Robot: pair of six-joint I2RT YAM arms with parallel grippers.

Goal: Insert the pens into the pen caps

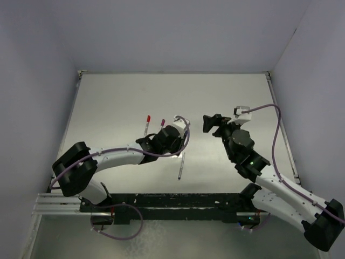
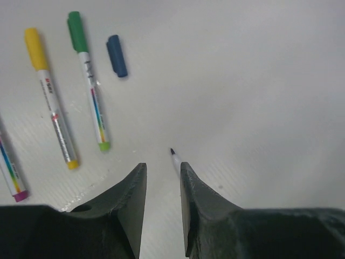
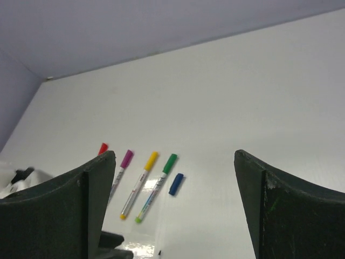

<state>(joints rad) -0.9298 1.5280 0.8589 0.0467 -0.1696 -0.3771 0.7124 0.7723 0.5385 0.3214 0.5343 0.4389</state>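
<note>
An uncapped pen (image 2: 175, 159) lies on the white table with its dark tip just ahead of my left gripper (image 2: 161, 167). Its barrel runs under the right finger and nothing sits in the narrow gap between the open jaws. In the top view this pen (image 1: 181, 164) lies beside the left wrist. The loose blue pen cap (image 2: 117, 55) rests further off, next to the green-capped pen (image 2: 89, 81) and the yellow-capped pen (image 2: 51, 97). My right gripper (image 3: 173, 154) hovers wide open and empty, high over the table, facing the blue cap (image 3: 176, 184).
A purple-capped pen (image 3: 125, 160) and a red-capped pen (image 3: 102, 148) lie left of the yellow one, all roughly parallel. Pale walls enclose the table (image 1: 232, 97) at the back and on both sides.
</note>
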